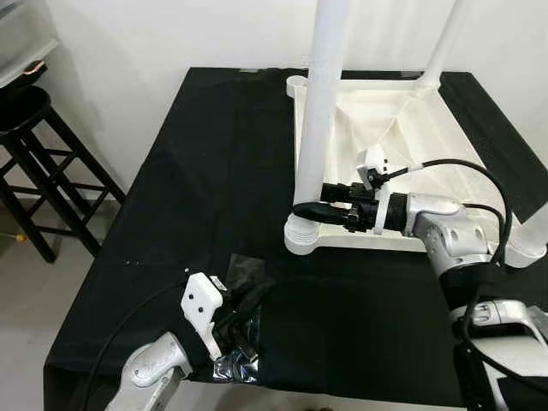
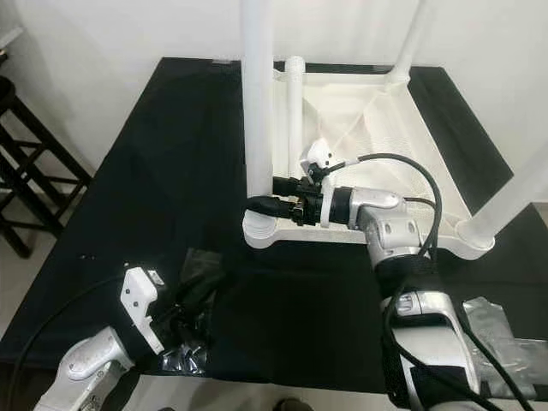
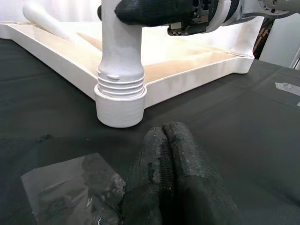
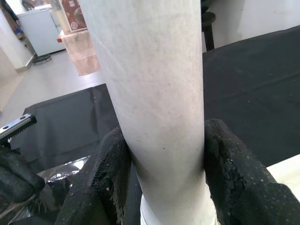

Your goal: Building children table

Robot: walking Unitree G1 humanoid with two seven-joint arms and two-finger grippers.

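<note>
The right pincer (image 1: 315,202) clenches a white leg (image 1: 321,103) standing in the near corner socket of the upturned white tabletop (image 1: 377,128) on the black-draped table (image 1: 205,163). The left pincer (image 1: 244,300), fingers pressed together, rests nearby. Three legs seem fitted, the fourth lies loose in the tabletop; tightening likely remains.

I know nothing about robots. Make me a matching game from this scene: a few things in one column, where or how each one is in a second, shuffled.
Things:
1. right gripper
2. left gripper
3. dark wooden stool
4. upturned white plastic table top

States:
A. stands on the floor beside the table
B. lies on the black cloth, legs pointing up
C. clamped round the white plastic table leg
D. fingers pressed together, low over the cloth

Pairs: 1-C, 2-D, 3-A, 4-B
</note>
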